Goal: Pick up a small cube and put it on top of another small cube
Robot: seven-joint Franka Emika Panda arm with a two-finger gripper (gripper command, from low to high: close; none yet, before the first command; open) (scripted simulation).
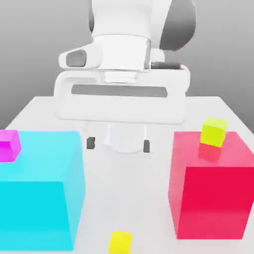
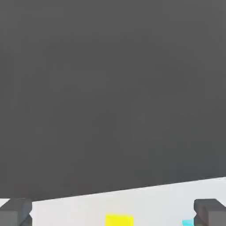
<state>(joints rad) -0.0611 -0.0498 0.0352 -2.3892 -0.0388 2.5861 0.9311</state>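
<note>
The small bright-yellow cube lies on the white table at the front, between the two big blocks. In the hand view the same yellow cube peeks in at the frame's edge, between the two dark fingertips. The other small cube, greenish-yellow, rests on top of the big red block near its far edge. My gripper hangs open above the middle of the table, well behind the yellow cube, and holds nothing. In the hand view the gripper stands wide open.
A big cyan block fills the exterior view's left, with a small magenta cube at its top far corner. The red block stands on the exterior view's right. A lane of bare table runs between the two blocks.
</note>
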